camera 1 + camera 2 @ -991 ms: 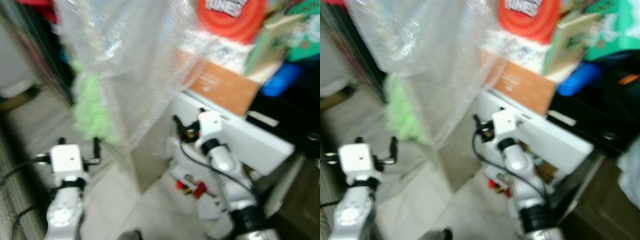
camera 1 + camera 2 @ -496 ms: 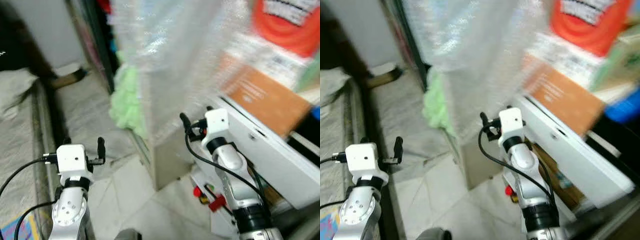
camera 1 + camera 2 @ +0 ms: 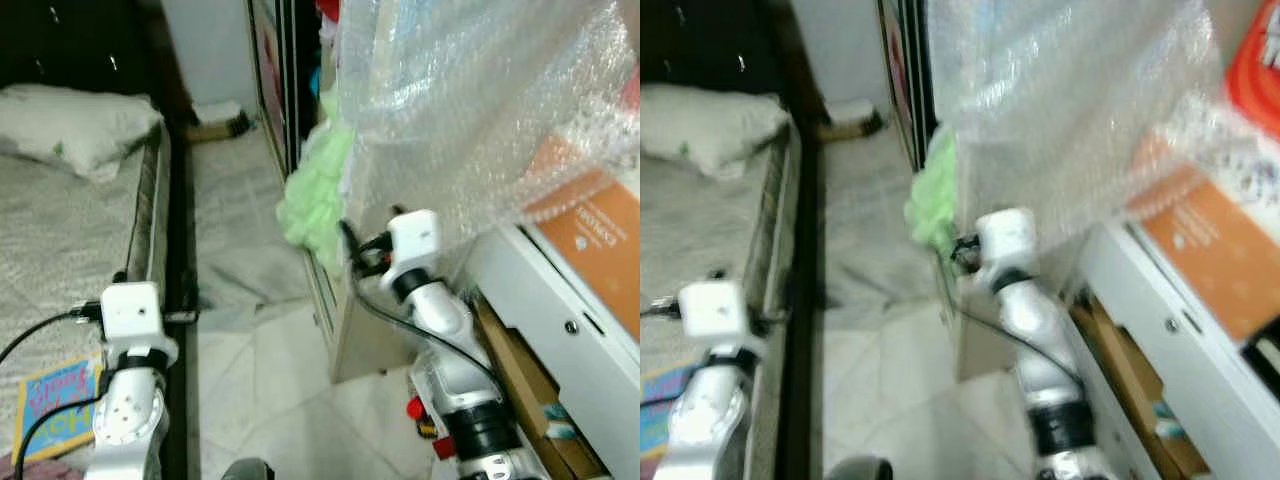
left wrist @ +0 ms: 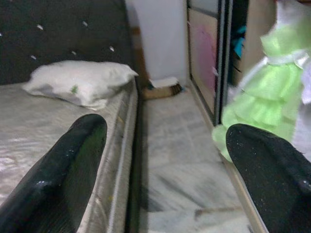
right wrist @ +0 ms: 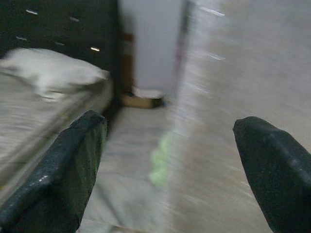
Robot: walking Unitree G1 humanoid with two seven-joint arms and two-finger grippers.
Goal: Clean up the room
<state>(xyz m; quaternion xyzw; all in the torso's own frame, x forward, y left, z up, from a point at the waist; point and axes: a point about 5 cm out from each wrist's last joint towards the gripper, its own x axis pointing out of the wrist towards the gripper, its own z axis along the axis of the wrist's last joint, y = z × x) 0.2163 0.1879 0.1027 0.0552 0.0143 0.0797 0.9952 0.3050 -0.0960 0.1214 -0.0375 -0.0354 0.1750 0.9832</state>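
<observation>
Bubble wrap (image 3: 480, 110) hides the shelves behind; one green dress (image 4: 260, 116), one pillow (image 4: 80, 82). Both grippers' (image 4: 165, 160) (image 5: 170, 160) jaws stand apart, empty.

Your left gripper (image 4: 165, 160) is raised in front of you at the end of its silver arm, its two black fingers (image 4: 63, 170) spread wide with nothing between them. Your right gripper (image 5: 167, 165) is raised too, a little higher and further forward, its arm bent at the elbow. Its fingers (image 5: 65, 165) are likewise parted wide and hold nothing.
</observation>
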